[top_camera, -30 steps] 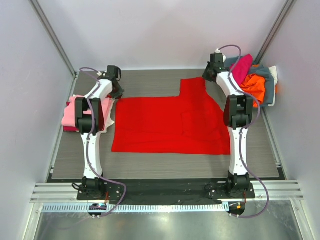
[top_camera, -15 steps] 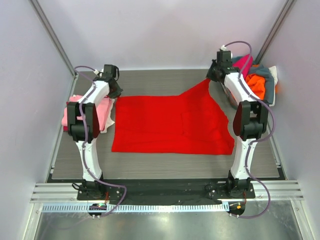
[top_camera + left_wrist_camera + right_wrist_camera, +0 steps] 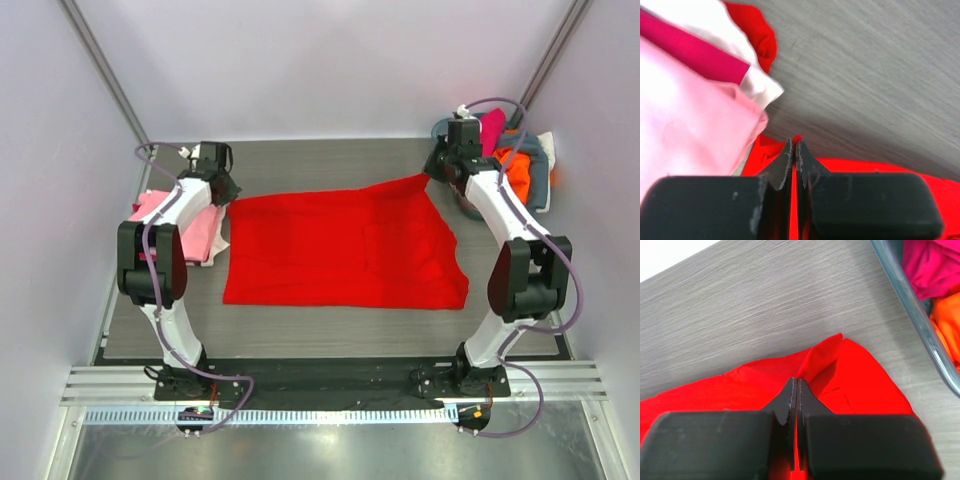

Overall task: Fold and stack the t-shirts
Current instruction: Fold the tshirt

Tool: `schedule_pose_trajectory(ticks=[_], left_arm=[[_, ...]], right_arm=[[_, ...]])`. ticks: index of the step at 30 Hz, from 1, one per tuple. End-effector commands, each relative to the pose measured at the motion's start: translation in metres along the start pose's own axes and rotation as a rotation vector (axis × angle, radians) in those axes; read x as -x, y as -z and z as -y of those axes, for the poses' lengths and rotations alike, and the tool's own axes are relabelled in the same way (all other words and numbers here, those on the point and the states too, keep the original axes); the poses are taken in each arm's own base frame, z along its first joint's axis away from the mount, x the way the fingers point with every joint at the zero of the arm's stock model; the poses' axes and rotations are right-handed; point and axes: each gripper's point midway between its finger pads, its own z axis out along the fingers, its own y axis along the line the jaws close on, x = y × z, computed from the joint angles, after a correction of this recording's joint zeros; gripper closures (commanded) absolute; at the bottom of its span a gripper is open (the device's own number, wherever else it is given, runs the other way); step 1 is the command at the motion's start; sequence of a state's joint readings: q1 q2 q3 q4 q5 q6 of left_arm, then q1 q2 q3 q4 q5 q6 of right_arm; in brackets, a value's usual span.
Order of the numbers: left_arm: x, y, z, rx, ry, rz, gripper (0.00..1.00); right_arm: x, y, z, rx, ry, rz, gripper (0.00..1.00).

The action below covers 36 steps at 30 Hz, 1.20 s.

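The red shirt [image 3: 340, 250] lies across the middle of the bench [image 3: 330, 160], its far edge lifted by both hands, already doubled over into a wide panel. Its near edge runs straight, parallel to the bench's near edge, with a strip of bare surface between them. Its far edge stretches from one hand to the other, rising slightly toward the right. The right side slants outward from the far corner down to the near-right corner.

The left hand [image 3: 795, 147] has its fingers pressed together on the far-left corner of the red cloth. The right hand [image 3: 796, 385] pinches the far-right corner, where the fabric peaks into a small raised fold.

Beyond the far edge, a band of bare bench reaches the back wall. To the right of the slanted side, more bare surface runs along the bench's right edge.

At the left edge, a pile of pink, white and magenta shirts [image 3: 205, 228] sits just beside the red shirt's left side, leaving very little room there. In the far-right corner a grey-blue basket [image 3: 910, 305] holds magenta and orange shirts [image 3: 515, 165], close to the right hand.
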<state>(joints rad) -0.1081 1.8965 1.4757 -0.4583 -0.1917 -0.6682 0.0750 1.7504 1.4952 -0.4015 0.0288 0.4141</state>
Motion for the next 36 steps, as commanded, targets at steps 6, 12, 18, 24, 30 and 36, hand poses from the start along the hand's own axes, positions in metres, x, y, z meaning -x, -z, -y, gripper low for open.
schedule_pose_trajectory(ticks=[6, 12, 18, 24, 30, 36], left_arm=[[0.028, 0.038, -0.002, -0.055, 0.020, 0.184, 1.00], [0.020, 0.046, -0.002, -0.075, -0.006, 0.182, 1.00], [0.014, 0.059, -0.006, -0.075, -0.001, 0.203, 1.00], [0.006, 0.069, -0.019, -0.062, 0.024, 0.244, 1.00], [-0.012, 0.068, -0.029, -0.072, 0.058, 0.234, 1.00], [-0.030, 0.074, -0.031, -0.100, 0.063, 0.219, 1.00]], right_arm=[[0.025, 0.061, 0.001, 0.019, -0.033, 0.163, 0.99], [0.011, 0.086, 0.012, 0.002, -0.037, 0.183, 0.99], [-0.005, 0.101, 0.024, -0.013, -0.048, 0.187, 0.99], [-0.026, 0.110, 0.044, -0.068, -0.070, 0.193, 0.99], [-0.049, 0.122, 0.062, -0.108, -0.094, 0.214, 0.99], [-0.071, 0.134, 0.079, -0.138, -0.110, 0.231, 0.99]])
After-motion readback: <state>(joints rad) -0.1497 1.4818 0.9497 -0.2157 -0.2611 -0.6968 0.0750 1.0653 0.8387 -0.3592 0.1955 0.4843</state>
